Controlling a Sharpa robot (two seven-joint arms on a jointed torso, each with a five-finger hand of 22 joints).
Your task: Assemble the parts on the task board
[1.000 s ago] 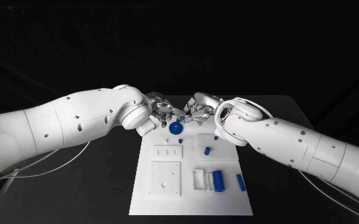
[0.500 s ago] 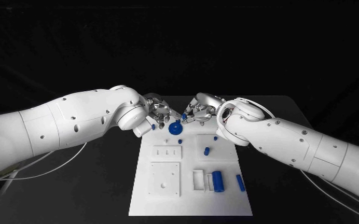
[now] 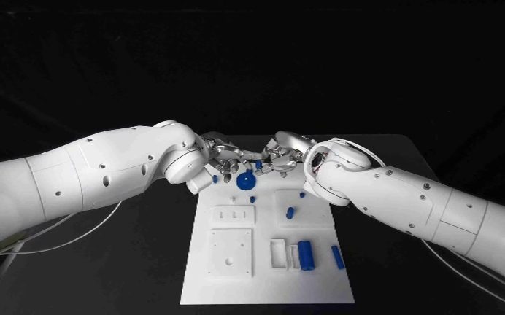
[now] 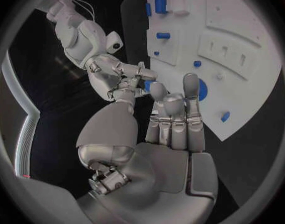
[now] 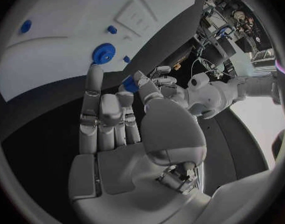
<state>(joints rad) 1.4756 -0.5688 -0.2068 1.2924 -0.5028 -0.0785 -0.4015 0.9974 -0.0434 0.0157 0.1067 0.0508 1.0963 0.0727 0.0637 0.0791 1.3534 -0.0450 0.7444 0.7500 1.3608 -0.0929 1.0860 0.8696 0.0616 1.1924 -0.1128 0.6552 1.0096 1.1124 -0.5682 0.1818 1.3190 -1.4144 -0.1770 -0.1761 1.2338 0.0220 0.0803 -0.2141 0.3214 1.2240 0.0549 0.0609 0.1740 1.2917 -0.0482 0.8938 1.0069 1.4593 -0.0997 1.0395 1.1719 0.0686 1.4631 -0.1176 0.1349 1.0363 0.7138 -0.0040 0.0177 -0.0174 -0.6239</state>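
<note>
Early stage. Right hand (image 3: 280,156) pinching small blue part (image 5: 129,83); left hand (image 3: 225,154) fingers apart, empty. Several parts loose on task board (image 3: 268,278).

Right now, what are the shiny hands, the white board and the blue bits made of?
The hands (left hand, right hand) look like metal: silver, with bright glints. The board looks like matt white plastic, an even colour with no shine, though painted material is possible. The blue bits, like the round disc and the cylinder, are probably smooth plastic too: solid colour, soft highlights.
</note>
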